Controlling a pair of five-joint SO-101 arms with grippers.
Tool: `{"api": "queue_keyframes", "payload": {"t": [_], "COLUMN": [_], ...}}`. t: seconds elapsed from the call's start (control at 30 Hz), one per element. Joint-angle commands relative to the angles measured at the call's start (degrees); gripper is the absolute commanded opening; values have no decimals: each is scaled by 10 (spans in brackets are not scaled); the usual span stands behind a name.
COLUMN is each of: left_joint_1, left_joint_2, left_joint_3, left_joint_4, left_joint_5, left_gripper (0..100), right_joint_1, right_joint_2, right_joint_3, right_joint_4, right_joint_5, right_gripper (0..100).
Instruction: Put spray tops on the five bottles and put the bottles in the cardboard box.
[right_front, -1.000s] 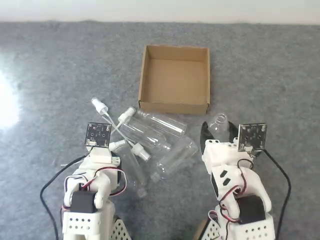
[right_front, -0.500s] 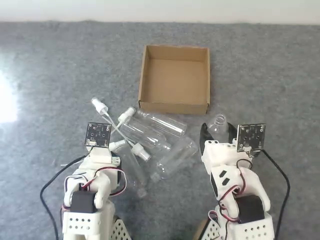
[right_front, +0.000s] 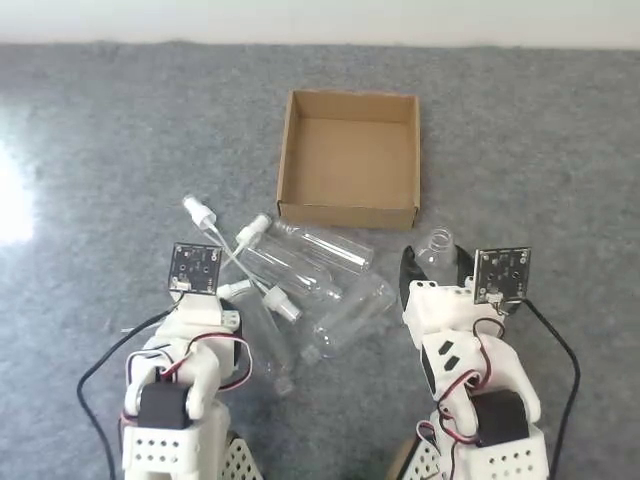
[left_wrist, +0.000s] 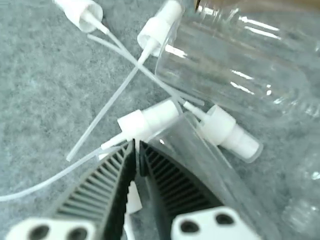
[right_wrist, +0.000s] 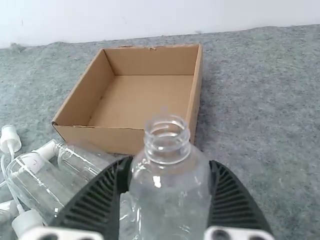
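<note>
My left gripper (left_wrist: 135, 146) is closed on nothing, its tips beside one of five white plastic spray tops (left_wrist: 150, 119). My right gripper (right_wrist: 169, 167) clamps one clear thread-necked bottle (right_wrist: 167, 142), as half a second ago. Four more clear bottles (right_front: 322, 248) lie piled beyond, then one square cardboard box (right_front: 348, 213).
</note>
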Motion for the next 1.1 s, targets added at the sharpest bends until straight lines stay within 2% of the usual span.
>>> {"api": "queue_keyframes", "payload": {"t": [0.0,0.17,0.33,0.47,0.63,0.9,1.07], "left_joint_1": [-1,-2,-22,-70,-84,-84,-84], "left_joint_2": [-11,-11,-11,-11,-11,-10,-10], "left_joint_3": [-58,-81,-87,-98,-100,-101,-118], "left_joint_4": [0,-2,-42,-87,-70,-64,-33], "left_joint_5": [-3,-18,-153,-169,-222,-230,-231], "left_gripper": [13,13,13,15,16,17,81], "right_joint_1": [2,2,2,2,2,2,2], "right_joint_2": [-9,-9,-9,-9,-9,-9,-9], "right_joint_3": [4,5,5,5,5,6,6], "right_joint_4": [-16,-16,-16,-16,-16,-16,-16], "right_joint_5": [-4,-4,-4,-4,-4,-4,-4], "right_gripper": [129,129,129,129,129,129,129]}}
